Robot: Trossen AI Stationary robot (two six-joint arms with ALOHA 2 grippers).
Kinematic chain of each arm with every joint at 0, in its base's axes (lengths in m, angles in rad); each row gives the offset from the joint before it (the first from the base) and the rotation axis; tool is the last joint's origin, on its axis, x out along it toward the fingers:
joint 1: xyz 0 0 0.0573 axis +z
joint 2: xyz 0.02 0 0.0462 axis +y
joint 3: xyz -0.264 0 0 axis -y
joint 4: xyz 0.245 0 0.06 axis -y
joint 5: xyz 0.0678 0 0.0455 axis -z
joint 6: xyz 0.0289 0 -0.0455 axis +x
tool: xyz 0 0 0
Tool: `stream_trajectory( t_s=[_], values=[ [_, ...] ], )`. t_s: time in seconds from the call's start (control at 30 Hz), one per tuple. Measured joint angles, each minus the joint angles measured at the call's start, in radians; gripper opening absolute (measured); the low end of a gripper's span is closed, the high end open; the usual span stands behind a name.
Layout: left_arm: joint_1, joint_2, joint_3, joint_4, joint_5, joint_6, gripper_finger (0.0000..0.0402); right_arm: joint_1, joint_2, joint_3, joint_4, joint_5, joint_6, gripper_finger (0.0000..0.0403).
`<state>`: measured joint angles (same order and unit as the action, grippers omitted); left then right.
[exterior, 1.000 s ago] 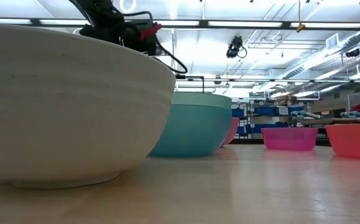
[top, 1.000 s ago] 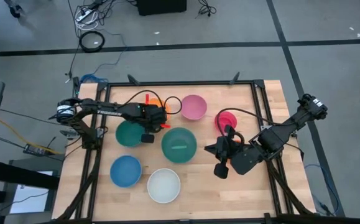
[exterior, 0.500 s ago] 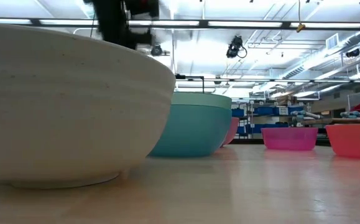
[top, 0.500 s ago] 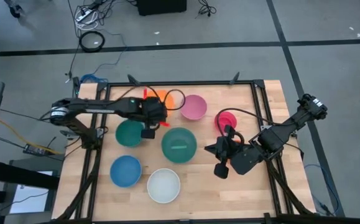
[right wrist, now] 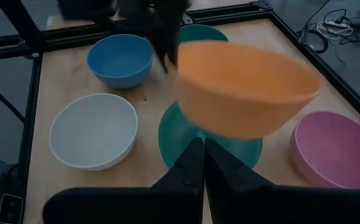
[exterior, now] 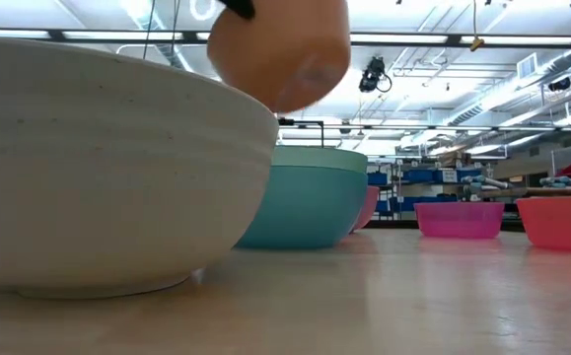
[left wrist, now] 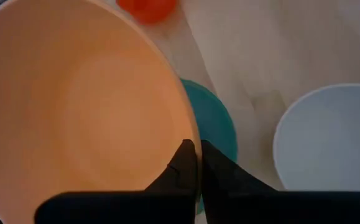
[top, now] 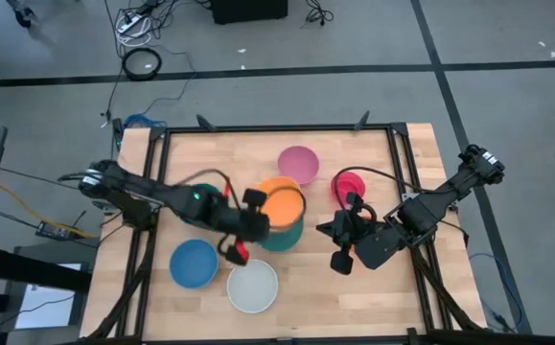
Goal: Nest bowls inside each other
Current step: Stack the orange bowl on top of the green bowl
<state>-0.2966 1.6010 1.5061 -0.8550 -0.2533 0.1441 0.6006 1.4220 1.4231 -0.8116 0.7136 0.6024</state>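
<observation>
Orange bowl (top: 282, 203) now lifted off surface, rim pinched by left tool (top: 250, 213), hanging directly above teal bowl (top: 279, 240).

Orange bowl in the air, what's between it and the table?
The large teal bowl sits directly under the orange bowl, which the left gripper holds by its rim; the right wrist view shows it.

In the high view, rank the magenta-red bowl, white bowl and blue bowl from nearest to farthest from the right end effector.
From the right end effector, shut and waiting at the table's right:
1. Magenta-red bowl, just behind it, toward the far edge.
2. White bowl, near the front edge, middle.
3. Blue bowl, front left.
</observation>
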Motion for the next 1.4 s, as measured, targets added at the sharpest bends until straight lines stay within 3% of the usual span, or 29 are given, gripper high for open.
stream_trajectory(
  t_s=[0.27,0.53,1.17,1.4],
  values=[
    [-0.026,0.124,0.0,-0.052,-0.016,-0.116,0.0008,0.0,0.0,0.0,0.001,0.0,0.003,0.0001],
    [-0.024,0.205,-0.001,-0.055,-0.002,-0.113,0.001,0.0,0.0,0.0,0.0,-0.001,0.002,0.0002],
    [-0.022,0.198,-0.001,-0.027,0.002,-0.137,0.0053,0.0,0.0,0.0,0.002,-0.011,0.002,0.0005],
    [-0.022,0.198,-0.001,-0.028,0.078,-0.165,0.0058,0.0,0.0,0.0,0.001,-0.013,0.005,0.0006]
  ],
)
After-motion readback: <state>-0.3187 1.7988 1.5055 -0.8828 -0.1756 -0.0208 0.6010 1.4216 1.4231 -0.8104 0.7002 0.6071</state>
